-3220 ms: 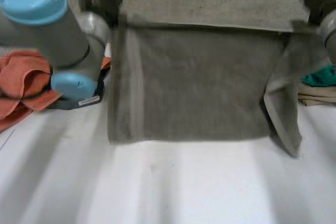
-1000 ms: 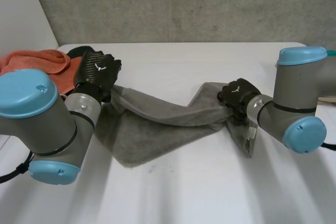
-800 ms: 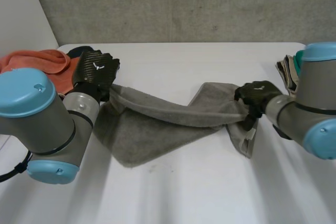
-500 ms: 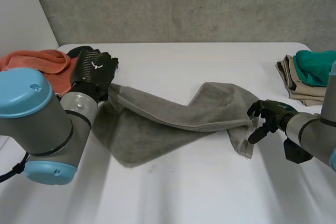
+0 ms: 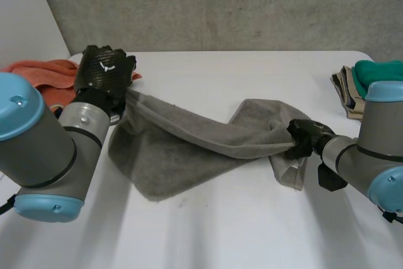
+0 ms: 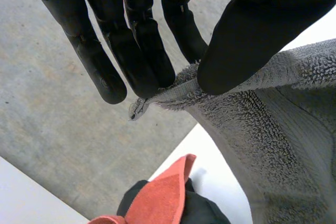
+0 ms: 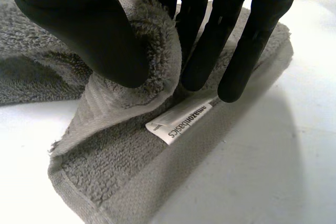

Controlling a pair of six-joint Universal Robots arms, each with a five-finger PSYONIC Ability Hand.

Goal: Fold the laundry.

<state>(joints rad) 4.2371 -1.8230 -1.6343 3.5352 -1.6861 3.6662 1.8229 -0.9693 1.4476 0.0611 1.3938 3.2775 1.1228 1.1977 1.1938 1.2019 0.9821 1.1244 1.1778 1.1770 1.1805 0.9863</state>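
Observation:
A grey towel (image 5: 189, 149) lies bunched across the middle of the white table (image 5: 220, 231), stretched between my two hands. My left hand (image 5: 106, 72) is raised at the towel's left end; in the left wrist view its thumb (image 6: 252, 35) and fingers (image 6: 136, 51) pinch the towel's corner (image 6: 173, 93). My right hand (image 5: 303, 138) is low at the towel's right end; in the right wrist view its thumb (image 7: 89, 30) and fingers (image 7: 220, 40) pinch a fold of the towel (image 7: 152, 66) just above a white label (image 7: 181, 121).
An orange cloth (image 5: 38, 77) lies heaped at the table's left edge, also behind the towel as the orange cloth (image 6: 157, 198) in the left wrist view. A stack of folded laundry with a teal piece (image 5: 378, 70) on top sits at the right edge.
My right hand let go of the towel's right end, drew away to the right, then came back and pinched it again. My left hand rose and moved left with its corner.

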